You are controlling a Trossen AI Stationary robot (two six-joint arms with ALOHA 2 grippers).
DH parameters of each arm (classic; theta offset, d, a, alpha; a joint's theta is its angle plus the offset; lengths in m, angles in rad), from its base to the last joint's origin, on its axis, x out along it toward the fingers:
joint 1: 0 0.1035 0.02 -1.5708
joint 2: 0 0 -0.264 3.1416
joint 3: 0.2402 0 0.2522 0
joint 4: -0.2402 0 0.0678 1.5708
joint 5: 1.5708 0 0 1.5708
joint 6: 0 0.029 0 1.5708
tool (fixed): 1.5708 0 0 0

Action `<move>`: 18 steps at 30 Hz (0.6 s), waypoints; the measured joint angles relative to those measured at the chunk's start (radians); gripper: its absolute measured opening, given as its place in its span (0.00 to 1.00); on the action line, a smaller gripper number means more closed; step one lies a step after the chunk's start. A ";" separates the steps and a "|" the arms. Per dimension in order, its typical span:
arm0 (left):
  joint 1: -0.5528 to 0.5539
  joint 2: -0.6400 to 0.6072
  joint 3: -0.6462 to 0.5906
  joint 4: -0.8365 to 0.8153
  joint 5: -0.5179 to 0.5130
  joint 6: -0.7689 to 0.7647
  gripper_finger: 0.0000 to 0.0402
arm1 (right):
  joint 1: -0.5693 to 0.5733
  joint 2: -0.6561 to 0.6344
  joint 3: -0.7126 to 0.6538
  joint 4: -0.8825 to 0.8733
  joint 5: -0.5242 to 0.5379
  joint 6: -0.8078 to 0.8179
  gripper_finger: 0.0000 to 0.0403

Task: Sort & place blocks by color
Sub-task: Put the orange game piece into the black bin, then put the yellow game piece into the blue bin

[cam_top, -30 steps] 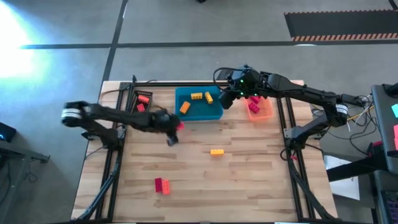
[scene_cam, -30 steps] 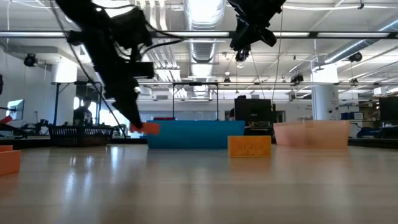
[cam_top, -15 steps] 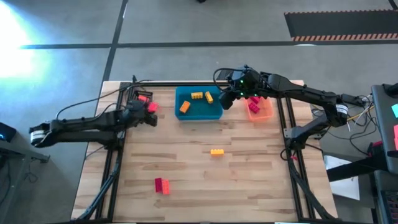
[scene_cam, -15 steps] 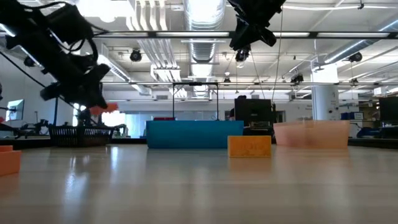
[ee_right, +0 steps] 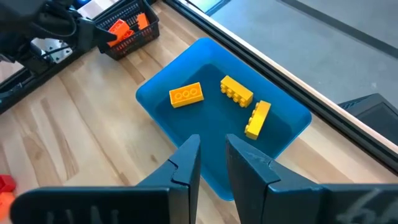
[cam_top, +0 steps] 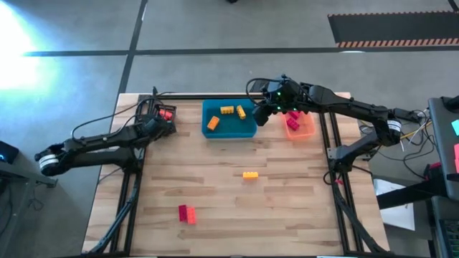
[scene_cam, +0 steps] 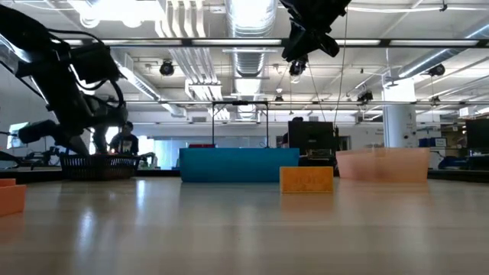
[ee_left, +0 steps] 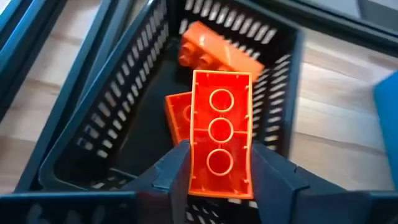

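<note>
Red brick (ee_left: 221, 143) — long axis along fingers (ee_left: 171, 177) | left fingers grasping it

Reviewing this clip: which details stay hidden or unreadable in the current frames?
- Black basket floor: in the left wrist view, the red block in the left pincer covers part of the blocks below.
- Orange tray: the low view shows only its wall, not what lies inside.
- Pink and red blocks near the table's front: too small in the high view to tell whether they touch.
</note>
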 joint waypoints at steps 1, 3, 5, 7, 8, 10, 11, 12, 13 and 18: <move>0.006 0.010 0.000 0.001 0.003 -0.004 0.33 | 0.000 0.000 0.000 0.000 0.000 0.005 0.16; 0.006 0.024 0.000 0.006 0.005 -0.019 0.40 | 0.000 0.000 0.000 0.000 0.000 0.017 0.16; 0.006 0.029 0.000 0.005 0.018 -0.020 0.47 | 0.000 0.000 0.000 -0.001 0.000 0.025 0.16; 0.006 0.029 0.000 0.003 0.033 -0.021 0.52 | 0.004 0.000 0.000 -0.003 0.000 0.026 0.16; 0.006 0.025 0.000 0.003 0.045 -0.021 0.54 | 0.006 0.000 0.000 -0.004 0.000 0.026 0.16; 0.006 0.013 0.000 0.003 0.059 -0.020 0.56 | 0.013 0.000 0.000 -0.006 -0.002 0.030 0.16; 0.006 0.005 0.000 0.003 0.069 -0.019 0.57 | 0.015 0.000 0.000 -0.007 -0.002 0.031 0.16; 0.006 -0.003 0.002 0.001 0.077 -0.015 0.57 | 0.019 0.000 0.000 -0.007 -0.002 0.033 0.16; 0.006 -0.011 0.007 -0.003 0.082 -0.008 0.57 | 0.022 0.000 0.000 -0.007 -0.002 0.033 0.16; 0.006 -0.050 0.051 -0.003 0.085 0.055 0.58 | 0.044 0.000 0.000 -0.007 -0.002 0.034 0.16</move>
